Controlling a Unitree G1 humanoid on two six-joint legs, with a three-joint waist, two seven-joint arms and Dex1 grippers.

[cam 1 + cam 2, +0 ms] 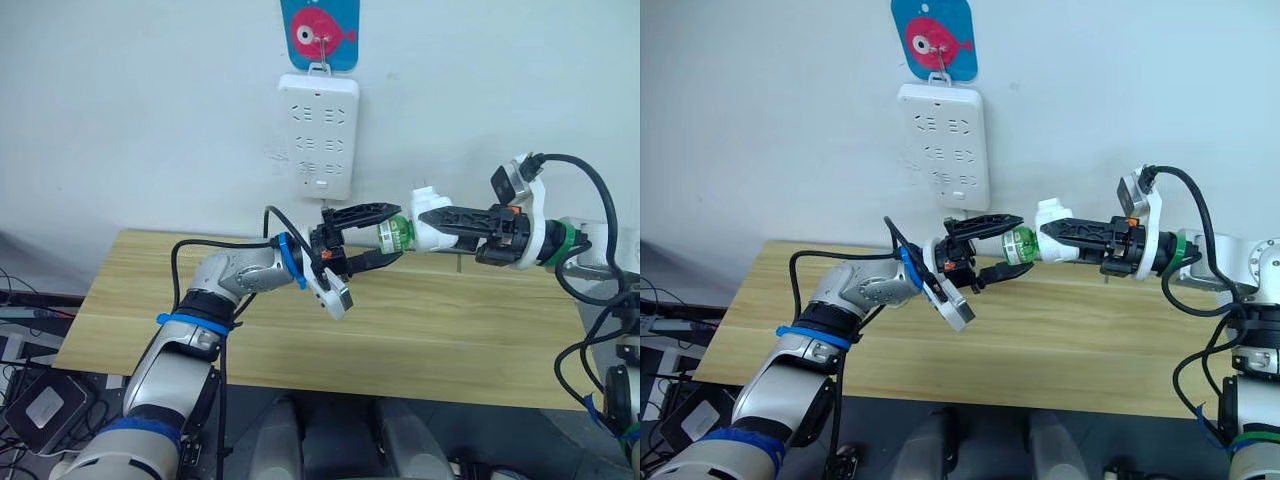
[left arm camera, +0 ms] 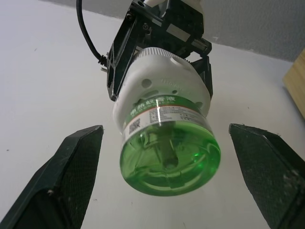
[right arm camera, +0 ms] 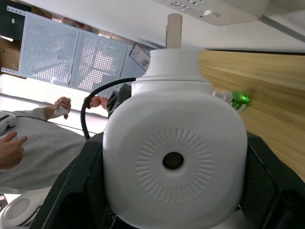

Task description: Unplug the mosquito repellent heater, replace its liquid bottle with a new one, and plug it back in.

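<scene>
Heater (image 1: 432, 226) is unplugged and held in mid-air above the tabletop (image 1: 420, 330), below and right of the wall power strip (image 1: 317, 136), pinched in the right gripper (image 1: 440, 222) jaws. The green liquid bottle (image 1: 394, 235) is attached and points left. Left gripper (image 1: 372, 236) jaws are spread wide to either side of the bottle, w/o contact as seen in the left wrist view.

Step in hand, as judged: bottle removal. Next move calls for closing the left jaws on the bottle, then prob. unscrewing it while the heater is kept steady.
</scene>
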